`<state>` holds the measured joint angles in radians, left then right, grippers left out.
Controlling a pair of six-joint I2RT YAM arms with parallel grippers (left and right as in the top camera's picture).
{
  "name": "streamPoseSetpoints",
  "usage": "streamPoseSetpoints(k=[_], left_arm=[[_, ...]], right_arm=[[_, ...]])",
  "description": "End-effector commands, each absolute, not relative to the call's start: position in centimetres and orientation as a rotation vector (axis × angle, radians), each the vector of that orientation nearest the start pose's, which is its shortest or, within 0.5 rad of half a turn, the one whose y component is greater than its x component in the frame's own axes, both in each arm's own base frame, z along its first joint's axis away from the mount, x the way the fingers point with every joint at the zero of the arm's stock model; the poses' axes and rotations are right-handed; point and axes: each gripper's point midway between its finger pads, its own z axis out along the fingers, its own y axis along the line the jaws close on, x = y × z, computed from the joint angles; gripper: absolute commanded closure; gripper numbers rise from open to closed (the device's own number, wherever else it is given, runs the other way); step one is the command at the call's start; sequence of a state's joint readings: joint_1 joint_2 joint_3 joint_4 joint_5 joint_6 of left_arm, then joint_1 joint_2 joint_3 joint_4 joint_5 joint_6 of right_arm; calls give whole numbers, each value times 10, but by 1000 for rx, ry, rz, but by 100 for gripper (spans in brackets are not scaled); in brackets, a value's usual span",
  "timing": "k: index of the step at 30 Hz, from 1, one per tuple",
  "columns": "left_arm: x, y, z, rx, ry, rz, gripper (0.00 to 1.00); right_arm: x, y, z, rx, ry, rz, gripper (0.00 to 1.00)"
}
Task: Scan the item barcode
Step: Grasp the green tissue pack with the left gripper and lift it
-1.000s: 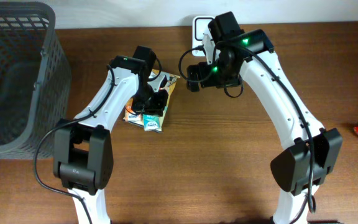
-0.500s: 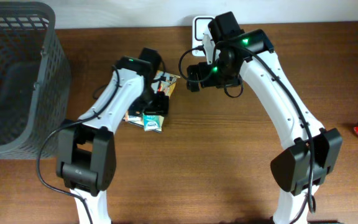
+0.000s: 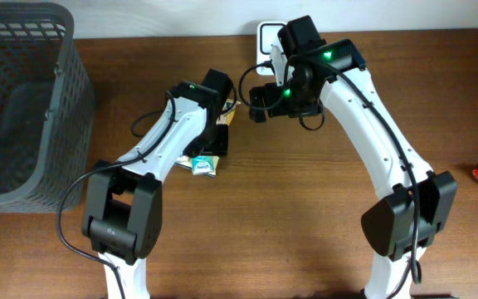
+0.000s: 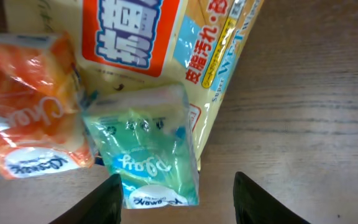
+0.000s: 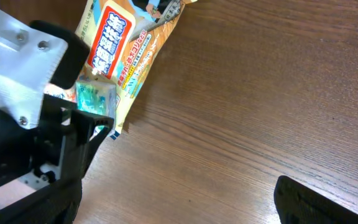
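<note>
Wood table (image 3: 305, 208): yellow pack (image 4: 216, 62) lies flat near back middle, green packet (image 4: 145, 155) and orange packet (image 4: 30, 124) touching it. Left gripper (image 4: 182, 202) over green packet, jaws spread, holding nothing. Right gripper (image 5: 179, 208) near, jaws wide apart, empty.

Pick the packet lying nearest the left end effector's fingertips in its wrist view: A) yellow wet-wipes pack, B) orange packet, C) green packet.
C: the green packet reaches in between the fingertips of the left end effector; the orange packet lies off to one side.
</note>
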<state>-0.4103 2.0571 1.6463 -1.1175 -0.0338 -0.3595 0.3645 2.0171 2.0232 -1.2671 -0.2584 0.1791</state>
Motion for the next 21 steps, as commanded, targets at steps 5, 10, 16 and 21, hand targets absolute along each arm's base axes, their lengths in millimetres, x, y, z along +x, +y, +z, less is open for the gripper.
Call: streamPoseSetpoints(k=[5, 10, 16, 21], left_arm=[[364, -155, 52, 57, 3108, 11, 50], [364, -154, 49, 56, 3107, 16, 52], [359, -152, 37, 55, 3117, 22, 54], [356, -151, 33, 46, 3126, 29, 79]], right_arm=[[406, 201, 181, -334, 2862, 465, 2], [406, 201, 181, -334, 2862, 465, 2], [406, 201, 181, -334, 2862, 465, 1], [406, 201, 181, -334, 2862, 465, 1]])
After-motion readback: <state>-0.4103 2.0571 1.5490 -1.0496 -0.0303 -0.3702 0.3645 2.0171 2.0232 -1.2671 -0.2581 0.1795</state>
